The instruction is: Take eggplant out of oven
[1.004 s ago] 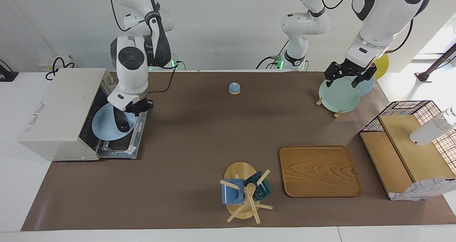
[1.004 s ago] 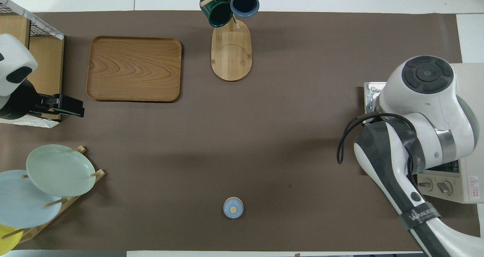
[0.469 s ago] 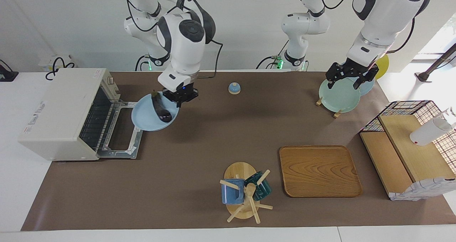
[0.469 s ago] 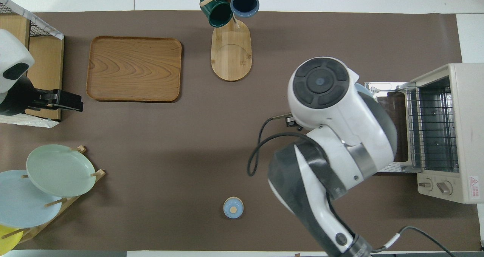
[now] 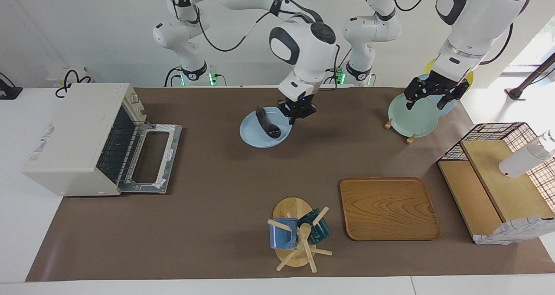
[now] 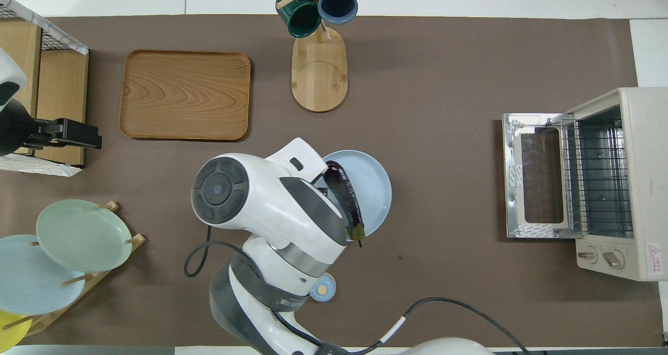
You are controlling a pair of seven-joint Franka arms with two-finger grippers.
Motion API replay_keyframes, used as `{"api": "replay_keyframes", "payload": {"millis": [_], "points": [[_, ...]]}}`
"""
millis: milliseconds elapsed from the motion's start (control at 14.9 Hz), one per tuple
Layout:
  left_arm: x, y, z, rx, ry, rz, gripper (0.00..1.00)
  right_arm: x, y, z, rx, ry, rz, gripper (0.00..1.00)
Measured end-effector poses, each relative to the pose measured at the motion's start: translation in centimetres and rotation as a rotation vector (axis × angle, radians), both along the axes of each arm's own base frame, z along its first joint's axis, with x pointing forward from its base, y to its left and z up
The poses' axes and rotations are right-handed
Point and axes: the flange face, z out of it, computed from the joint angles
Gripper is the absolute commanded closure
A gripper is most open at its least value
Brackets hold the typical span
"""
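The dark purple eggplant [image 5: 268,123] [image 6: 345,196] lies on a light blue plate [image 5: 256,139] [image 6: 374,182]. My right gripper [image 5: 295,113] is shut on that plate's rim and holds it a little above the middle of the brown mat. In the overhead view the right wrist covers the gripper. The cream-white oven [image 5: 71,134] [image 6: 634,135] stands at the right arm's end of the table. Its door [image 5: 149,158] [image 6: 532,175] is folded down and its wire rack is bare. My left gripper [image 5: 433,96] [image 6: 86,135] hangs open near the plate rack, holding nothing.
A small blue bell [image 6: 322,288] sits near the robots, partly under the right arm. A mug tree [image 5: 299,234] and a wooden tray [image 5: 388,208] lie farther out. A plate rack with a green plate [image 5: 412,115] and a wire shelf [image 5: 498,173] stand at the left arm's end.
My right arm has carried the blue plate with the eggplant out of the oven and across to the table's middle. The left gripper has shifted only slightly.
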Motion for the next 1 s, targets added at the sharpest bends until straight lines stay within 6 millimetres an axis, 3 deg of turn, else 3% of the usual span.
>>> {"api": "replay_keyframes", "payload": {"millis": [67, 201, 268, 402, 602, 803, 1004], "points": [[0.1, 0.1, 0.1, -0.001, -0.008, 0.002, 0.00, 0.3, 1.2, -1.6, 0.012, -0.008, -0.004, 1.00], [0.3, 0.7, 0.2, -0.002, -0.022, 0.013, 0.00, 1.3, 2.3, -2.6, 0.078, -0.023, -0.015, 0.96], [0.4, 1.1, 0.2, -0.002, -0.028, 0.021, 0.00, 1.5, 2.5, -2.7, 0.104, -0.024, -0.021, 0.64], [0.5, 1.9, 0.3, -0.002, -0.034, 0.035, 0.00, 1.6, 2.6, -3.2, 0.131, -0.034, -0.022, 0.48], [0.6, 2.4, 0.2, -0.002, -0.034, 0.043, 0.00, 1.6, 2.4, -3.9, 0.135, -0.037, -0.024, 0.44], [0.7, 2.3, 0.1, -0.003, -0.038, 0.043, 0.00, 2.1, 1.8, -3.2, 0.136, -0.040, -0.028, 0.40], [0.7, 2.3, 0.1, -0.003, -0.039, 0.043, 0.00, 4.0, -1.6, -1.0, 0.101, -0.014, 0.045, 0.41]]}}
